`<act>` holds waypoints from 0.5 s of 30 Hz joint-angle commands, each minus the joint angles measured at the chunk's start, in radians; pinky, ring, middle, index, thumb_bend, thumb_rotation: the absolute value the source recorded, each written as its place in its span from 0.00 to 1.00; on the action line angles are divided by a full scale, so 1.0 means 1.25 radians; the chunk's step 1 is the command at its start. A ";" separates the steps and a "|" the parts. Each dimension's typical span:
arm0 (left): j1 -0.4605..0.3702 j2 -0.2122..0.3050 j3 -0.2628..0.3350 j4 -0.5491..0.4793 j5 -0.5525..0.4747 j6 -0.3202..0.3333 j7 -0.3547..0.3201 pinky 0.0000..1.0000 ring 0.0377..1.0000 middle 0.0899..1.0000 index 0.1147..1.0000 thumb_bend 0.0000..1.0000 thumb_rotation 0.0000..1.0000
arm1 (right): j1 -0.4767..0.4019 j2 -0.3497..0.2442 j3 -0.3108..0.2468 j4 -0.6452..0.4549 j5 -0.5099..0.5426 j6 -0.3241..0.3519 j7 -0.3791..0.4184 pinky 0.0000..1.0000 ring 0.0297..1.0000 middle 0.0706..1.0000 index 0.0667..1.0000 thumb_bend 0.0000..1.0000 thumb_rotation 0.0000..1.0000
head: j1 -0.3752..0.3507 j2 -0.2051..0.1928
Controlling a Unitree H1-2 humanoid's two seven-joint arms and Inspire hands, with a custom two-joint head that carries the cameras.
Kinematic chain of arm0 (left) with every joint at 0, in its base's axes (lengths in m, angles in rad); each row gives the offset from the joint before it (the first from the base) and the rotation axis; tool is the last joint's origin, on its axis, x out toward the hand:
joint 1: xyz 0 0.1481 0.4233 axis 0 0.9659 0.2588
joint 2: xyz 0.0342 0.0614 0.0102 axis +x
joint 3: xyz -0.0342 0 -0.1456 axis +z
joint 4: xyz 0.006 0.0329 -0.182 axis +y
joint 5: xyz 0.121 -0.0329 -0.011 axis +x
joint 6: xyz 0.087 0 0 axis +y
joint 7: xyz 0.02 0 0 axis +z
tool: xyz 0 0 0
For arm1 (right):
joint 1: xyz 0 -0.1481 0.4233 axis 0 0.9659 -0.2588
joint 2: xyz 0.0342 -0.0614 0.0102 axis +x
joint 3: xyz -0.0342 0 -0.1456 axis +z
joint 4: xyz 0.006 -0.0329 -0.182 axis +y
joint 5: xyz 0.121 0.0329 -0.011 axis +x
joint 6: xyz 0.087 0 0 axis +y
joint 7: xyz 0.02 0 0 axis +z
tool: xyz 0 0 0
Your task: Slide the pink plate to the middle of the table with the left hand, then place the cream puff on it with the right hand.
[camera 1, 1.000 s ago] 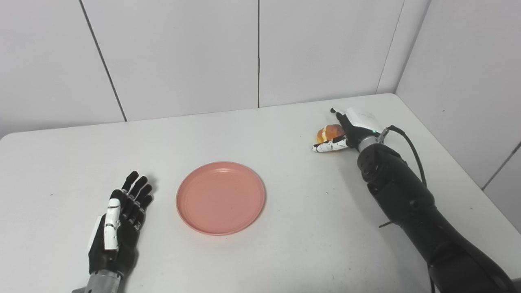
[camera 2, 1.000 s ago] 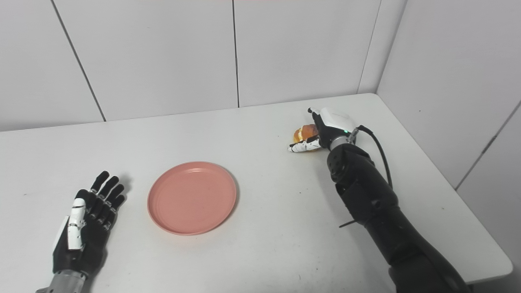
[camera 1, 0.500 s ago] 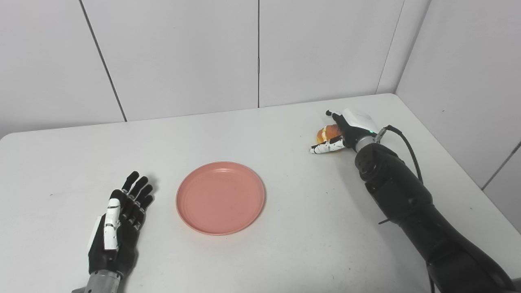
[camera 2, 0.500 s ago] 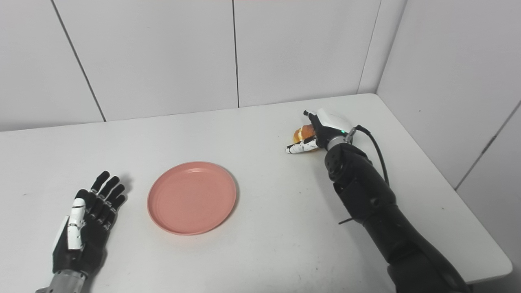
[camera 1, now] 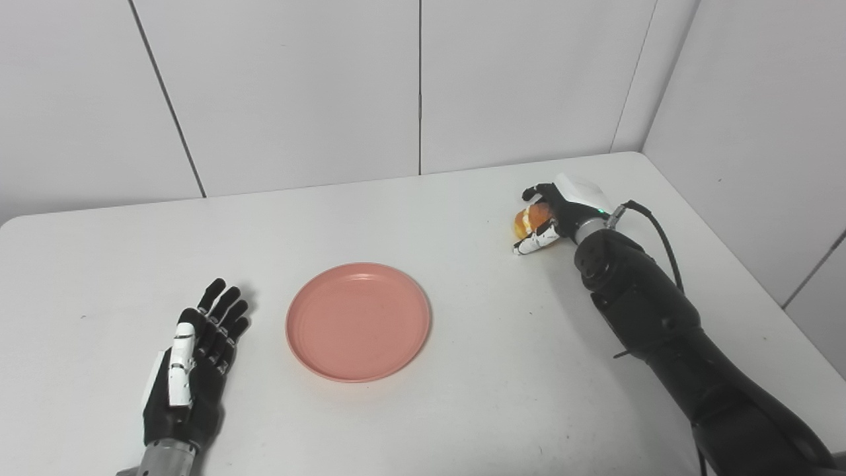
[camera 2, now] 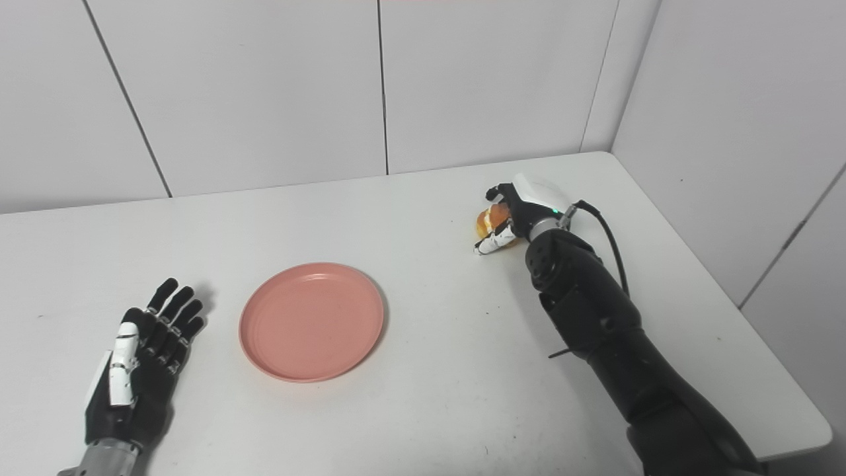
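Pink plate [camera 1: 358,321] between both hands.

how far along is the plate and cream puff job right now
Done: the pink plate sits near the table's middle, and the left hand lies open beside it. In hand: the right hand is curled around the cream puff at the far right. Left: carrying it onto the plate.

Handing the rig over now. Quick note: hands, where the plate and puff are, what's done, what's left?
Left hand: open, flat on the table, beside the plate.
Right hand: fingers curled round the puff at the far right; puff looks still on the table.
Plate: near mid-table, empty.
Done: plate slide, by the look of it.
Left: lift the puff, carry it to the plate, release.
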 commanded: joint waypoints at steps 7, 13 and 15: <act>0.017 0.007 0.004 0.004 0.000 0.028 0.008 0.96 0.92 0.92 0.88 0.43 1.00 | -0.036 -0.031 0.016 -0.011 -0.016 0.021 0.014 0.34 0.39 0.40 0.50 0.52 0.00 | 0.000 0.001; 0.017 0.008 0.003 0.001 0.001 0.030 0.009 0.95 0.92 0.91 0.88 0.44 1.00 | -0.036 -0.032 0.005 -0.015 -0.007 0.027 0.014 0.37 0.42 0.45 0.46 0.50 0.08 | 0.001 0.005; 0.017 0.007 0.003 0.000 0.001 0.030 0.010 0.95 0.92 0.91 0.88 0.44 1.00 | -0.037 -0.031 0.001 -0.020 -0.008 0.031 0.006 0.37 0.42 0.46 0.45 0.49 0.13 | 0.002 0.005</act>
